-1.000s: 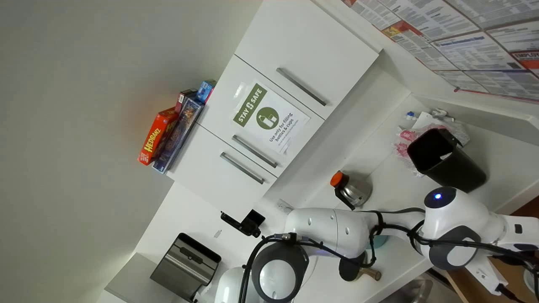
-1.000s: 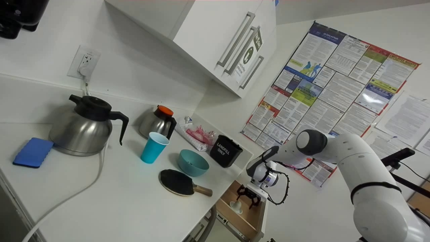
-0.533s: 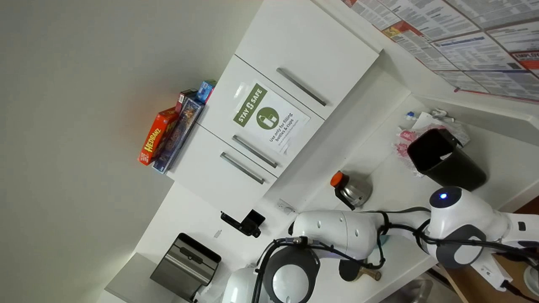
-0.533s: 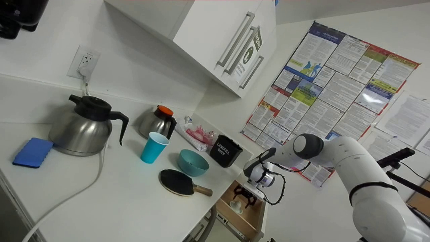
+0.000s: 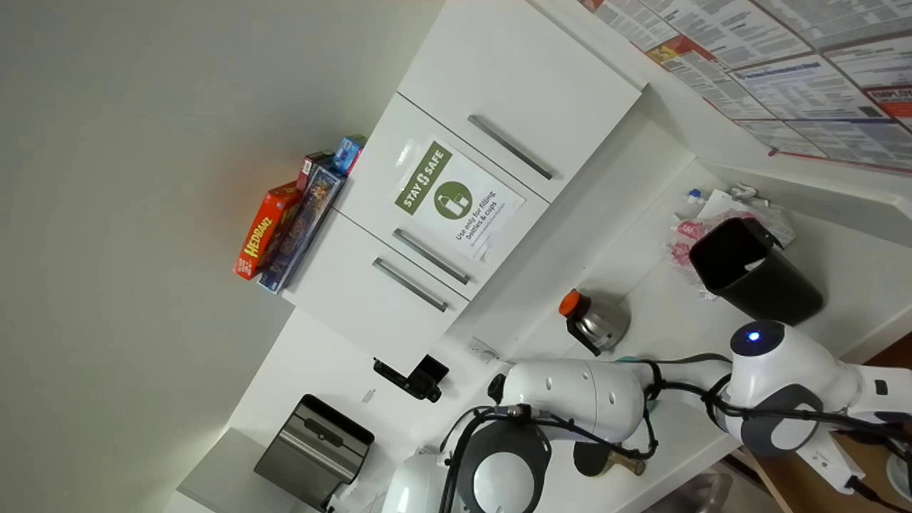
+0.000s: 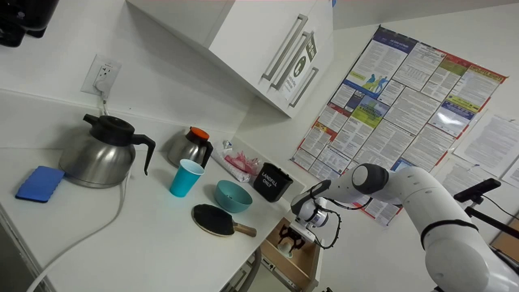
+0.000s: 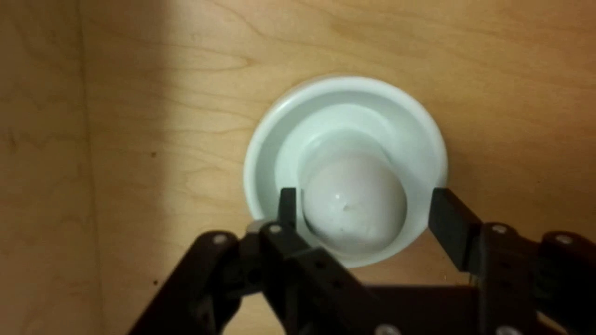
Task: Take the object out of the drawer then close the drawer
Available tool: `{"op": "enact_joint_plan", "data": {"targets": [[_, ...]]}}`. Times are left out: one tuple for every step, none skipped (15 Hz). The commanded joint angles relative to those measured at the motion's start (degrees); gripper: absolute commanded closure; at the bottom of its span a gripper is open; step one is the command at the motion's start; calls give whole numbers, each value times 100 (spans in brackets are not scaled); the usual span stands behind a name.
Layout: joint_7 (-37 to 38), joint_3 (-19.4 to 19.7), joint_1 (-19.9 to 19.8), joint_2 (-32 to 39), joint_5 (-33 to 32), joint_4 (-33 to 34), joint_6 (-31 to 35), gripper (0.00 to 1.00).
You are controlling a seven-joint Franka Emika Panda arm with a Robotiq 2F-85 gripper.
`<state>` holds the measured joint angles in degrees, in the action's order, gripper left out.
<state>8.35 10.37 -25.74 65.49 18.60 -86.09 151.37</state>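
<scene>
My gripper (image 7: 365, 209) spread over the white knobbed dish (image 7: 347, 135), drawer (image 6: 286, 265) pulled out

My wrist view looks down on the dish, which sits on the drawer's wooden floor (image 7: 200, 102), its pale domed knob (image 7: 356, 200) between the two fingertips (image 7: 287, 207). I have them parted wider than the knob. One lies just beside it; the opposite one stands farther off, over the dish's rim (image 7: 345, 83). From above I can't judge how low they sit, or whether the nearer one touches.

In an exterior view I see the arm (image 6: 429, 198) bent over the drawer. On the counter (image 6: 142, 239) lies a ping-pong paddle (image 6: 213, 220), handle toward the drawer. Just beside it sits a teal bowl (image 6: 233, 196), near a black bin (image 6: 272, 182) marked LANDFILL ONLY. A turquoise cup (image 6: 185, 180) stands near a steel carafe with an orange lid (image 6: 185, 151); a larger black-lidded carafe (image 6: 99, 156) is farther along, just beside a blue block (image 6: 40, 184). In an exterior view, upper cabinets (image 5: 527, 85) carry a STAY SAFE sign (image 5: 456, 199), with a Hedbanz box (image 5: 267, 231) on top.
</scene>
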Motion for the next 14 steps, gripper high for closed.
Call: {"op": "enact_joint_plan", "data": {"targets": [[72,-66,-68,40,-57,166,-226,58],[77,-63,-62,36,-59,160,-231,65],[98,-46,-42,15,-65,134,-249,73],[107,-37,-30,-69,-60,41,-275,76],[68,-47,-25,-255,-44,-186,-251,76],[37,-42,-18,-387,-42,-344,-232,76],[-36,-56,-26,-590,-34,-583,-191,76],[-50,-25,-1,-750,-46,-769,-170,76],[-77,-9,15,-925,-51,-968,-128,76],[-85,20,42,-1105,-62,-1168,-104,76],[-66,84,98,-1296,-104,-1374,-131,76],[-48,136,151,-1477,-141,-1569,-127,76],[-67,177,210,-1686,-192,-1806,-77,76],[-114,200,252,-1874,-242,-2005,-23,76]]}}
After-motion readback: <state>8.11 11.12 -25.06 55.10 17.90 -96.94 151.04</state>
